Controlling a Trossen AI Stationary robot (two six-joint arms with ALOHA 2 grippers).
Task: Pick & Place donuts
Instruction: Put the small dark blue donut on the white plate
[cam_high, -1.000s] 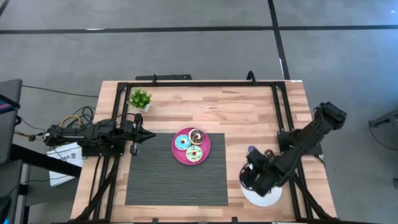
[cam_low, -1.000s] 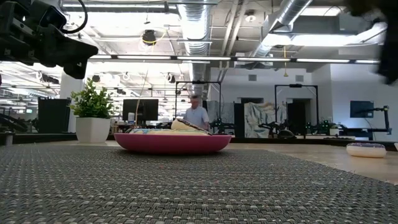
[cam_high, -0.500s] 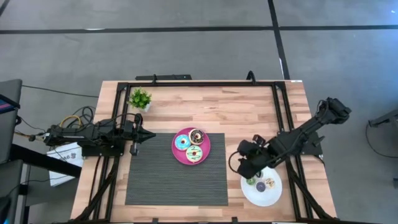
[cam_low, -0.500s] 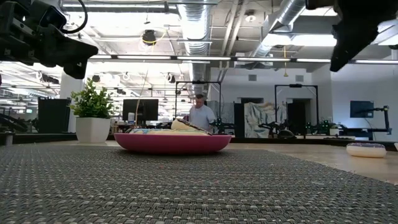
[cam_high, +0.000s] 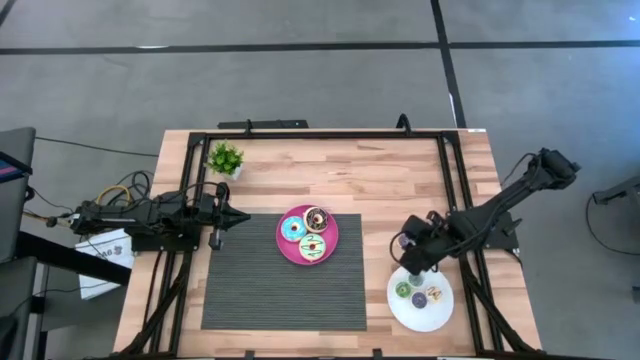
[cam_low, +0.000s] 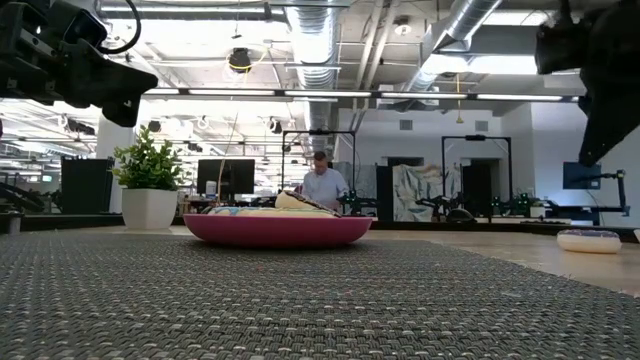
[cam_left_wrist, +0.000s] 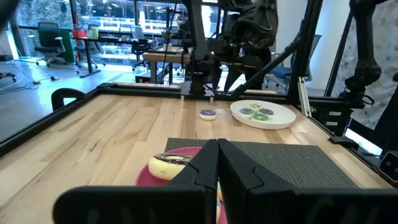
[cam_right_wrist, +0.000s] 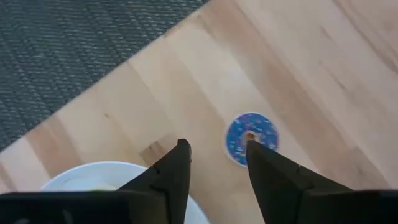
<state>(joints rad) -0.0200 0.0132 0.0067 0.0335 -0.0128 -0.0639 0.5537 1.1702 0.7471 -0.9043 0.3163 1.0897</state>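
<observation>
The blue donut (cam_right_wrist: 251, 138) lies flat on the bare wood, alone, just off the rim of the white plate (cam_high: 440, 314), on that plate's far side. I see more donuts, among them a green one, a purple one and a cream one with brown drizzle, on the white plate, and three on the pink plate (cam_high: 330, 243) at the mat's far edge: blue (cam_high: 292, 229), chocolate-brown (cam_high: 316, 217) and green-and-cream (cam_high: 312, 246).

I have the right gripper (cam_right_wrist: 216, 163) above the loose blue donut, its fingers moderately parted with nothing between them; one fingertip (cam_right_wrist: 261, 152) overlaps the ring's near edge in my wrist view. I judge the step in hand to be lining up on this donut for a pick. To do it well, I would shift until the ring sits centred in the gap, then descend straight so the fingers straddle its outer edge, keeping clear of the white plate's rim. A small ring could skid on wood, so I would close gently.

The left gripper (cam_left_wrist: 216, 163) waits at the mat's left edge, fingers pressed together, empty.
</observation>
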